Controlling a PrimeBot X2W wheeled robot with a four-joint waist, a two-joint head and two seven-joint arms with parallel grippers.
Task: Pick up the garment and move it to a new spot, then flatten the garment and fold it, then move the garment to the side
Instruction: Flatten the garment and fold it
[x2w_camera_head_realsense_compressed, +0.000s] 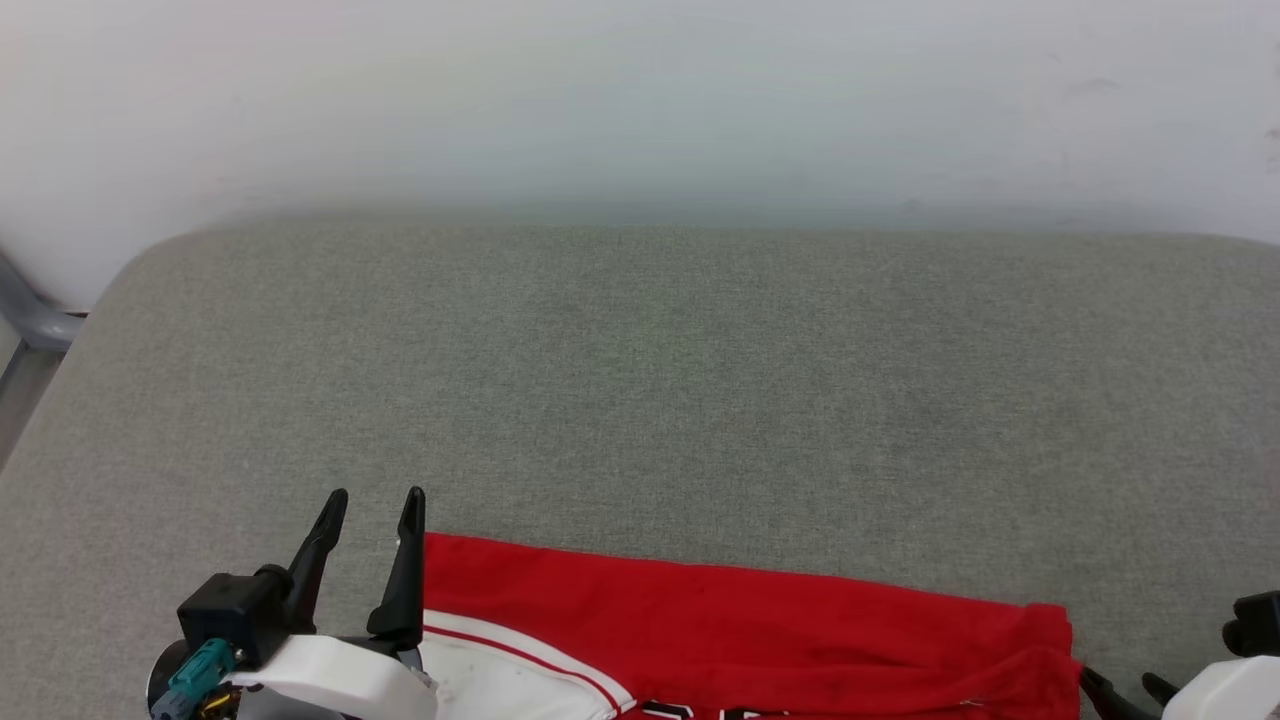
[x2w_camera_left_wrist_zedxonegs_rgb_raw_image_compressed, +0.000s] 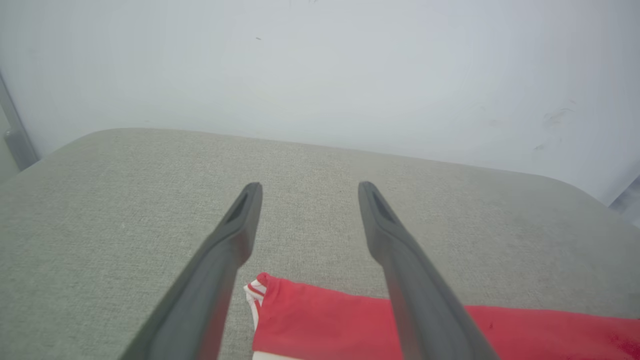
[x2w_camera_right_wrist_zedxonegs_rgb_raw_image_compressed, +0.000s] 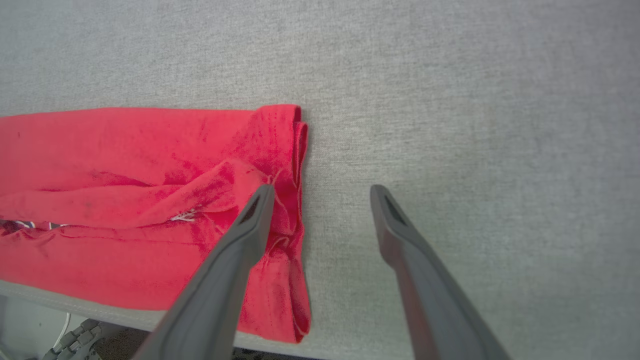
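Your garment (x2w_camera_head_realsense_compressed: 740, 630) lies along the tabletop's (x2w_camera_head_realsense_compressed: 640, 400) near edge. Your left tool (x2w_camera_head_realsense_compressed: 377, 494) sits at its left end, right tool (x2w_camera_right_wrist_zedxonegs_rgb_raw_image_compressed: 322, 189) at its right.

You're looking at a grey woven-fabric tabletop (x2w_camera_head_realsense_compressed: 700, 400) with rounded far corners, its far edge close to a plain pale wall (x2w_camera_head_realsense_compressed: 640, 100). Light is soft and even. There's a grey metal tube (x2w_camera_head_realsense_compressed: 35, 318) at the far left by the wall, and a few faint scuffs (x2w_camera_left_wrist_zedxonegs_rgb_raw_image_compressed: 555, 120) on the paint.
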